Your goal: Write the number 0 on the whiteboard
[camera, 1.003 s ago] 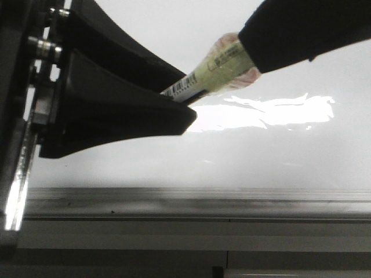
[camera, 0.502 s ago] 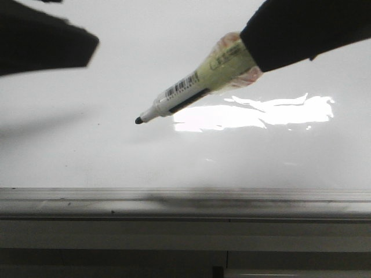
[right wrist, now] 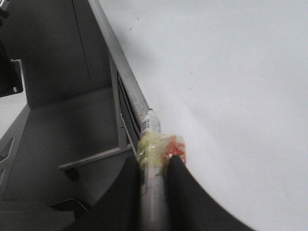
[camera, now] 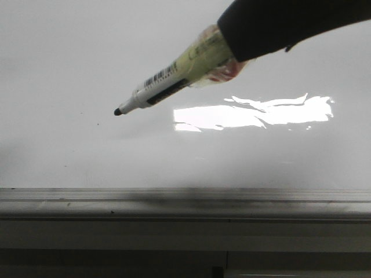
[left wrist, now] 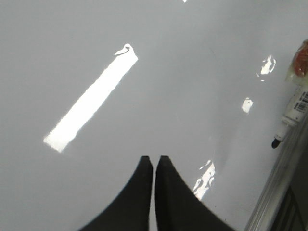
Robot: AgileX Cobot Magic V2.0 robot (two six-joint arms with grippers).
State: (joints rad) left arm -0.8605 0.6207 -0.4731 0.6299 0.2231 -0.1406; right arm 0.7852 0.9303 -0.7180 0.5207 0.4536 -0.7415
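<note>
Whiteboard [camera: 69, 58] beneath slanted marker [camera: 168, 78] tip

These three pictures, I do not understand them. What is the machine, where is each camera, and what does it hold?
It is a robot with two arms. The front picture looks forward over a whiteboard lying flat, with a grey rail at its near edge. The other two pictures come from cameras on each wrist. The right end effector grips a marker wrapped in tape; its black tip points at the board. The left end effector is closed and empty. No drawn line is visible yet; the bright patch is only lamp glare.
</note>
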